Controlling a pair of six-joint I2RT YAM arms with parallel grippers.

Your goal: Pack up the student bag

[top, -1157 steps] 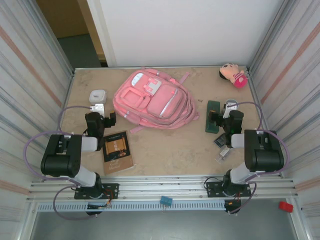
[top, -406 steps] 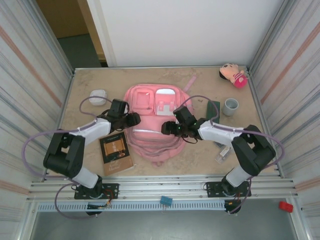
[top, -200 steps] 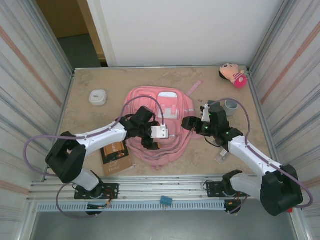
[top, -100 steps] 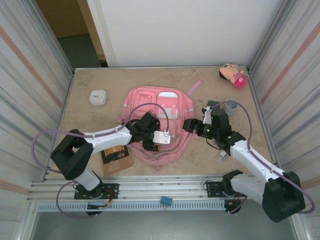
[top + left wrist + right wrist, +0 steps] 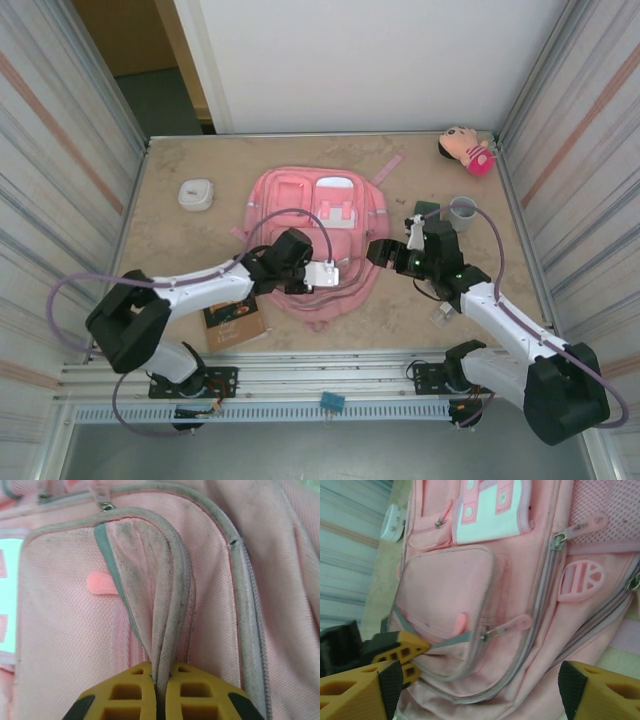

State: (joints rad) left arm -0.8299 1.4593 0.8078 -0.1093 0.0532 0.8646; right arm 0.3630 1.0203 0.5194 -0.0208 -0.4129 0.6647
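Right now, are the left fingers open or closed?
Closed. The left fingers meet tightly on a raised fold of the pink bag, with only fabric between them.

Pink student bag point(image 5: 318, 235) flat (pocket flap pinched)

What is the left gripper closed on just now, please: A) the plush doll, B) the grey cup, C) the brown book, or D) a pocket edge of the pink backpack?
D: the left gripper is shut on the grey-piped pocket edge of the student bag.
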